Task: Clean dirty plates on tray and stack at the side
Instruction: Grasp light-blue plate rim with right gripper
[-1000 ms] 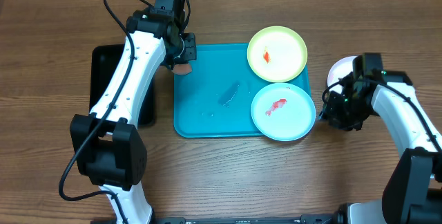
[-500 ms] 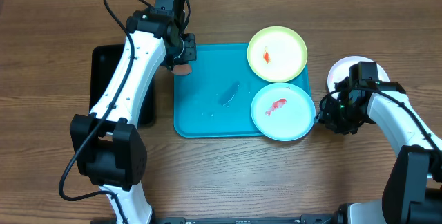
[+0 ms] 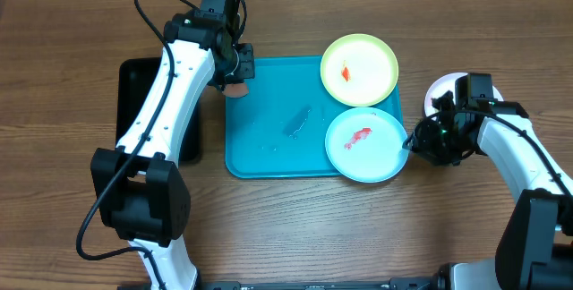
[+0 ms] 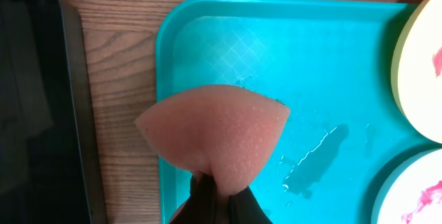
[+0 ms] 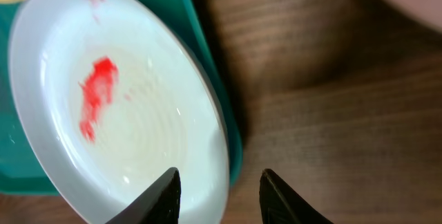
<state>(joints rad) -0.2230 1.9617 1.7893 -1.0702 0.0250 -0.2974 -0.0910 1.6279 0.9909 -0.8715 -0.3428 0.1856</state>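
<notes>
1. Nearest the robot, the right gripper [image 5: 219, 182] hangs at the right edge of the light-blue plate [image 5: 138, 113]. Its fingers [image 5: 166, 200] are released and apart, one over the plate's face and the other out over the table [image 5: 331, 134]. The plate's rim runs between them, and neither visibly touches it.
2. That plate lies in the near-right corner of the turquoise tray [image 3: 269, 151], overhanging the tray's edge, with a red smear across its middle.
3. The step in hand looks like taking hold of this plate for scrubbing. The next move calls for a square pinch on the thin rim, firm enough that the plate does not skid off the tray.
4. Just beyond the right arm, the white plate [image 3: 437, 91] lies on the table beside the tray, partly hidden by the arm. No smear shows on the visible part, so it is probably the start of the stack.
5. In the middle of the tray, a wet patch [image 4: 318, 155] glistens on the bare floor.
6. Farther off, the yellow-green plate [image 3: 359, 69] sits in the far-right corner of the tray, just beside the light-blue one. It carries a small red smear and is uncleaned.
7. Farthest, the left gripper [image 4: 217, 200] is clenched on a pink sponge [image 4: 214, 137] over the tray's far-left corner, next to the black tray [image 4: 34, 113]. It would need to cross the tray to reach the smear.
</notes>
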